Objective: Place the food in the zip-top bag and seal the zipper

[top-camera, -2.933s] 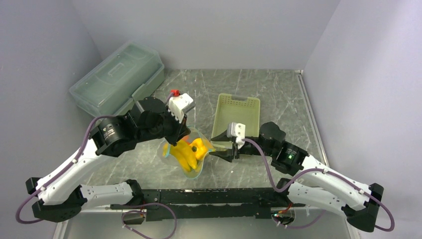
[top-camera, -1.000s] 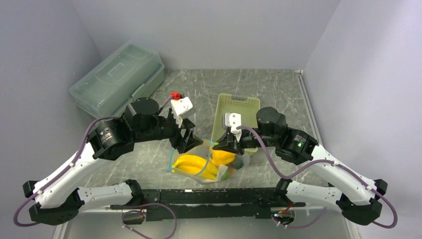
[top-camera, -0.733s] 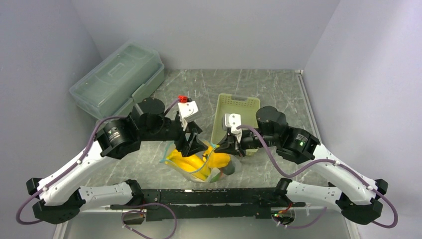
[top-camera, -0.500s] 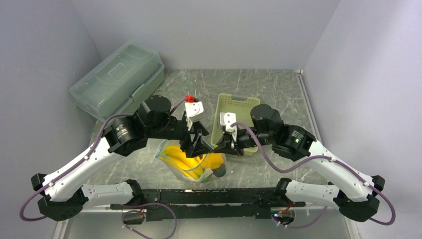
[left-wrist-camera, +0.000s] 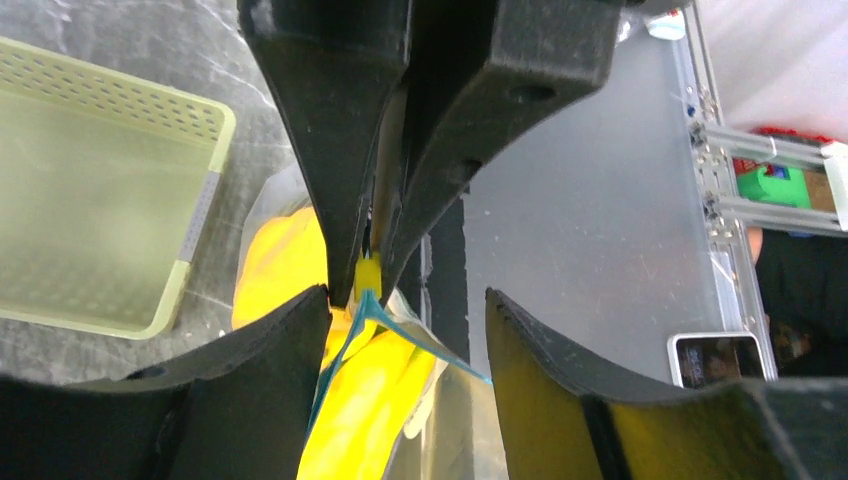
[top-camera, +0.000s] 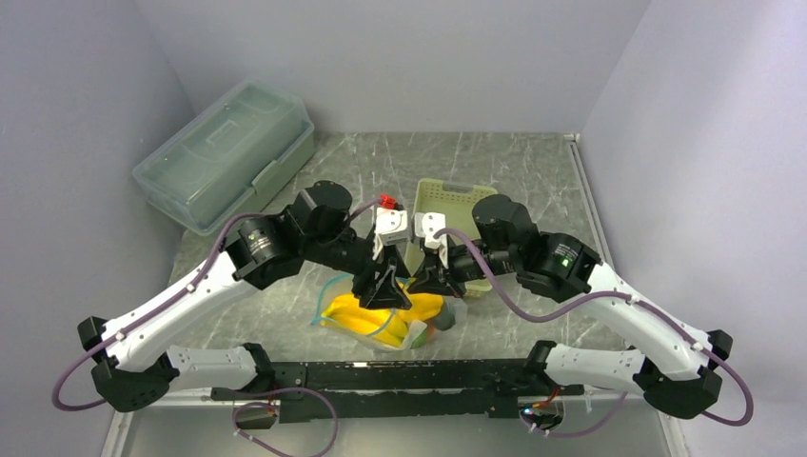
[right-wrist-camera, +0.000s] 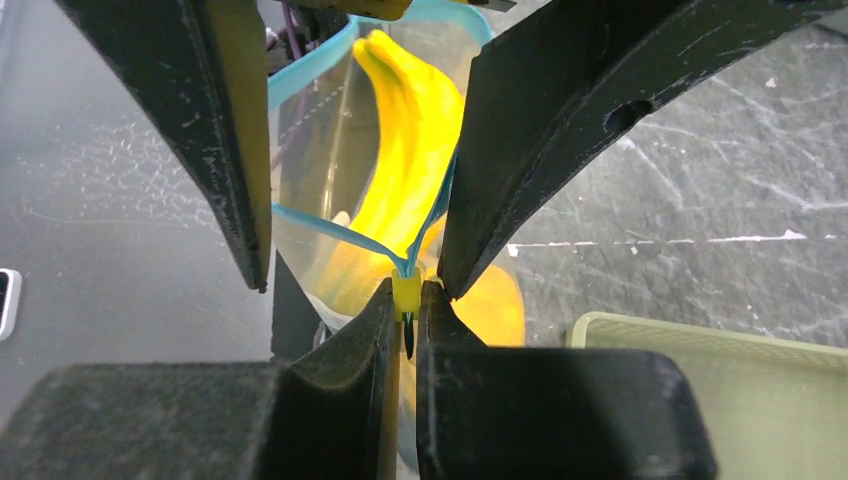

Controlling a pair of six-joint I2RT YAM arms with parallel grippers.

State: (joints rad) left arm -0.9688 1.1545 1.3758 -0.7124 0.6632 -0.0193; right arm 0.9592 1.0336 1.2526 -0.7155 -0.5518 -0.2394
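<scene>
The clear zip-top bag (top-camera: pixel 373 322) hangs low over the table in front of the basket, with yellow banana pieces (top-camera: pixel 362 314) and other food inside. My right gripper (right-wrist-camera: pixel 406 292) is shut on the yellow tab at one end of the teal zipper (right-wrist-camera: pixel 330 225). The zipper's two tracks spread apart from that tab, so the mouth gapes. My left gripper (left-wrist-camera: pixel 408 300) is open and straddles both tracks right beside the right gripper's tips. In the top view the left gripper (top-camera: pixel 385 288) and right gripper (top-camera: pixel 425 280) nearly touch above the bag.
The pale green perforated basket (top-camera: pixel 455 211) stands just behind the right gripper, its corner showing as the basket (right-wrist-camera: pixel 700 345). A large translucent lidded storage box (top-camera: pixel 228 152) sits at the back left. The arms' base rail (top-camera: pixel 400 381) runs along the near edge.
My left gripper has swung right across the bag's mouth to meet the right gripper, and its jaws have opened. The right gripper keeps its hold on the tab.
</scene>
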